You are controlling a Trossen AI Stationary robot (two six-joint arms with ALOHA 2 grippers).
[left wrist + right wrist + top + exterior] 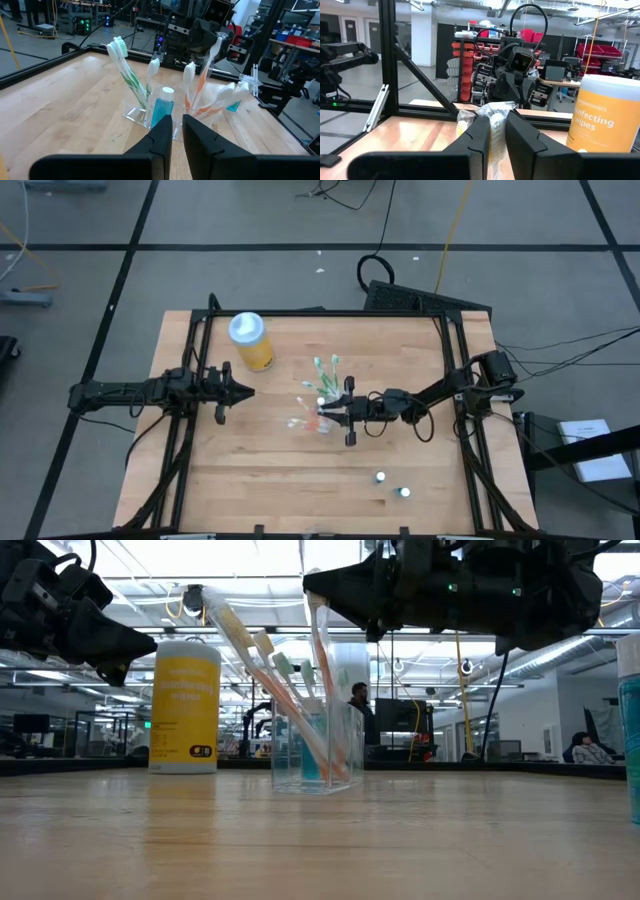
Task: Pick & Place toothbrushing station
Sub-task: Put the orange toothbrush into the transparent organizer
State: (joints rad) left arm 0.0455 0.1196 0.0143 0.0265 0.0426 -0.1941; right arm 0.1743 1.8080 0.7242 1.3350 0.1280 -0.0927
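The right end effector (325,412) is clenched on an orange toothbrush (202,80) standing in the clear cup (312,748).

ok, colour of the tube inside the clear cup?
Teal with a white cap; the tube in the cup shows best in the left wrist view.

Overhead, table-level, two wrist views

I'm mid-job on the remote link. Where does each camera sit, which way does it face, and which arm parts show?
High: overhead, straight down; both arms, left gripper, right gripper at the clear cup.
Low: table height, level across; cup, toothbrushes, yellow bottle, both arms above.
Left wrist: past its own near-shut fingers toward the cup and right arm.
Right wrist: past its fingers pinching a toothbrush head, toward left arm.
Shared: cup, high, low and left wrist views.
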